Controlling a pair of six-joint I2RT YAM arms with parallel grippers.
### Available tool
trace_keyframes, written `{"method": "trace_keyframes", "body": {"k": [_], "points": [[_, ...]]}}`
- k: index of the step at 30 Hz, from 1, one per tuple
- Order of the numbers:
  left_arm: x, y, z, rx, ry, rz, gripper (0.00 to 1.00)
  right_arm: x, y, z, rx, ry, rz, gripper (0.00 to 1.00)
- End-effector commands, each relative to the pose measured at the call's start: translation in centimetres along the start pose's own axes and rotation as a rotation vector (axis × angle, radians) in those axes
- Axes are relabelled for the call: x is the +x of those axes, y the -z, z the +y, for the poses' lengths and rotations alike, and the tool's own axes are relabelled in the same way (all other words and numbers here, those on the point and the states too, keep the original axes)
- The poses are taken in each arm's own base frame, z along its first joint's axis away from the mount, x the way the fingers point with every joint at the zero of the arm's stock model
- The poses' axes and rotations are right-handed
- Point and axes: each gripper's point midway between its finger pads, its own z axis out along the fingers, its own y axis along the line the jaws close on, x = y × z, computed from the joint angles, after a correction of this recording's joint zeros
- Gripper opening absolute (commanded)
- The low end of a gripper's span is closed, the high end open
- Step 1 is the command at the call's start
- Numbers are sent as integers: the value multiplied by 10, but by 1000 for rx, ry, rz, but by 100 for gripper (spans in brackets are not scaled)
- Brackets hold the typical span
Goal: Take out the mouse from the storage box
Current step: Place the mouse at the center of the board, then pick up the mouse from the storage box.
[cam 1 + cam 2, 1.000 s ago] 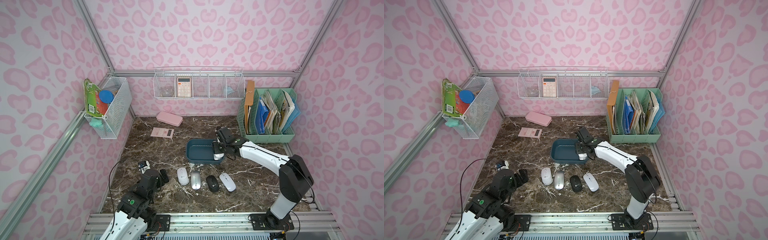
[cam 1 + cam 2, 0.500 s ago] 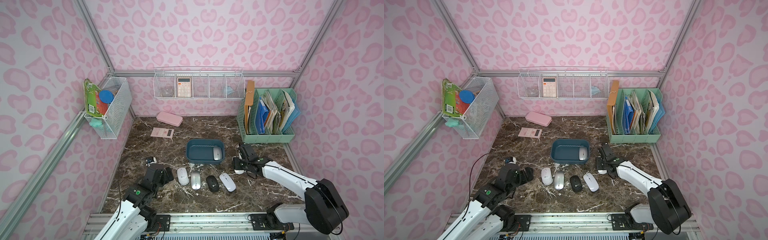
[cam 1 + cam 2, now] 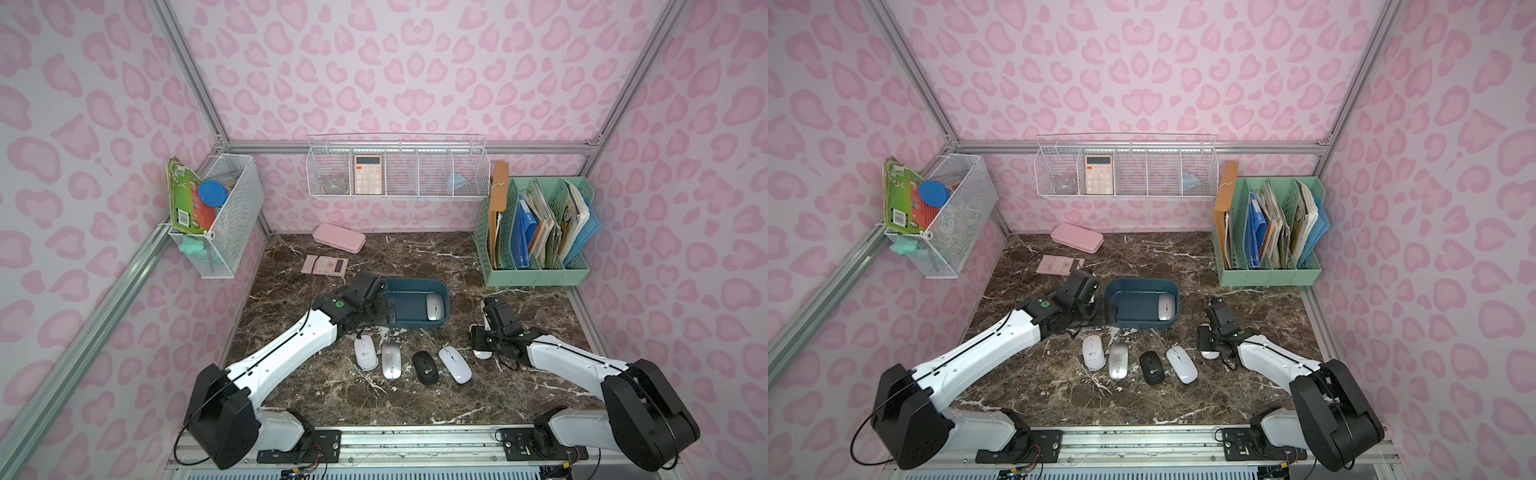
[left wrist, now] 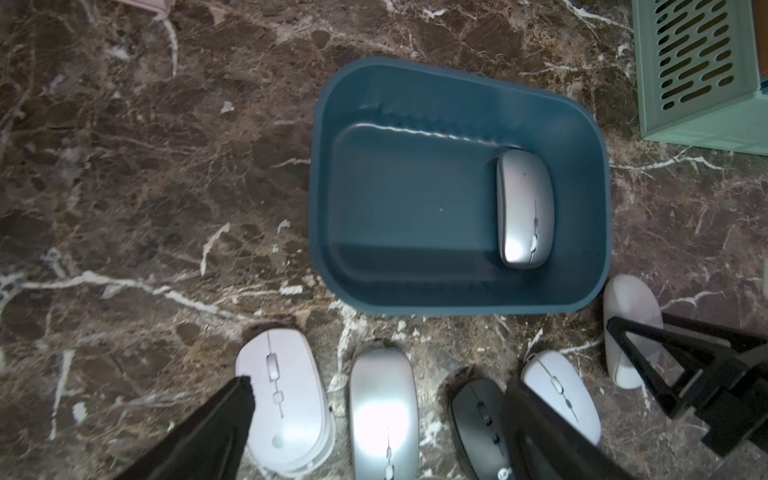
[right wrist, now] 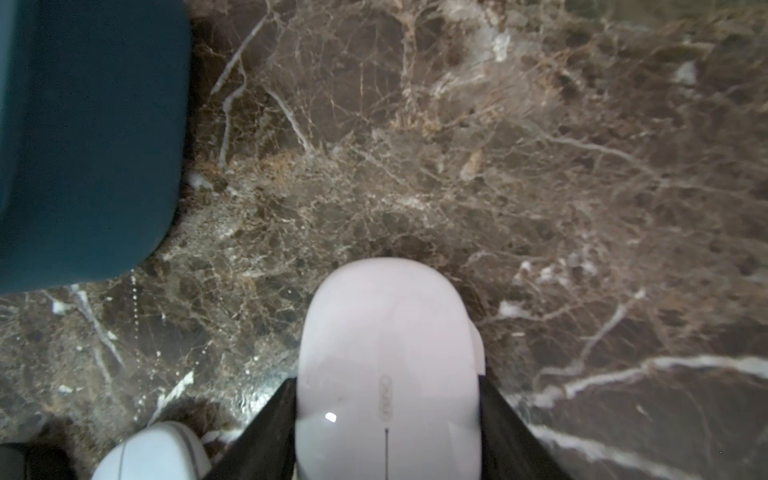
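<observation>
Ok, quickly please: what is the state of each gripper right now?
Left gripper: open, holding nothing.
Right gripper: closed on a white mouse.

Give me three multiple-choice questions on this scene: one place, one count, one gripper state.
1. Where in the storage box does the silver mouse lie?
A. At the end nearer the green file rack
B. In the middle
C. At the end away from the rack
2. How many mice lie loose in the row before the box?
A. Two
B. Four
C. Six
3. The right gripper is
A. open and empty
B. shut on a white mouse
C. shut on the box's rim
Answers: 1 A, the mouse hugs the rack-side wall. 2 B, white, silver, black, white. 3 B, its fingers clamp the mouse's sides.
</observation>
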Motion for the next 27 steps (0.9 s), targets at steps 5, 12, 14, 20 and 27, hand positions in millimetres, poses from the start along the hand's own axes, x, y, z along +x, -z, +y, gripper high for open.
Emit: {"method": "trace_keyframes", "body": {"k": [5,12,14,20,27], "points": [[-10,-40,-38,2,-47,120,96,4,-2,6,-23,3,-9,67],[-24,-75,-73,13,-75,161,96,0,7,12,-65,20,-67,76],[-24,-86,-79,16,-77,179,96,-2,10,12,-70,15,-90,76],[-22,-115,-96,28,-75,222,92,-6,23,14,-103,15,-158,77],[-14,-141,-108,40,-77,265,93,-8,32,13,-120,9,-208,77]]}}
